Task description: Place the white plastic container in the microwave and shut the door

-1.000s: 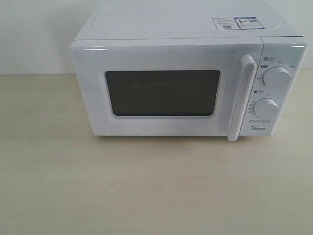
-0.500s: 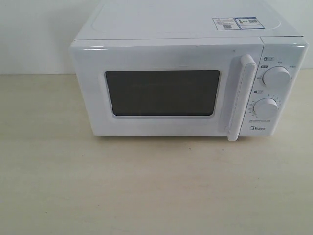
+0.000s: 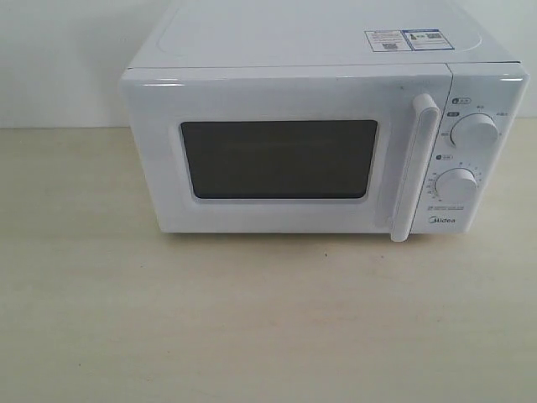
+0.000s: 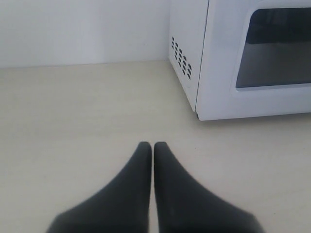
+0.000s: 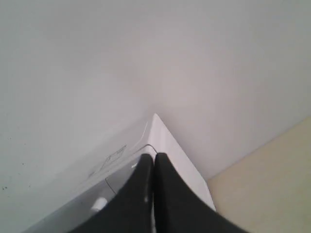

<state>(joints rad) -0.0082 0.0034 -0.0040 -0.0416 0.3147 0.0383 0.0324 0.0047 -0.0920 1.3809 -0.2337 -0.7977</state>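
1. The microwave [image 3: 319,42] is standing on the table [image 3: 252,327] with its door [image 3: 281,158] lying flush against the front; the handle [image 3: 417,168] is sitting just beside the 2 dials [image 3: 474,132].
2. The white plastic container is not showing in any of the 3 views; the dark window is hiding the inside, so I cannot tell whether it is lying in there or waiting outside the pictures.
3. The left gripper [image 4: 152,145] is hovering over the bare table, near the microwave's left front corner; its 2 fingers are pressed together with nothing between them; I am judging that it is waiting there to keep clear of the door.
4. The right gripper [image 5: 154,156] is likewise clenched on nothing; it is pointing toward an upper corner of the microwave, with the wall [image 5: 146,48] behind.
5. The exterior view is giving the whole front but no arm; only the left wrist view is showing the vent holes [image 4: 181,57] on the side; only the right wrist view is looking along the top edge.
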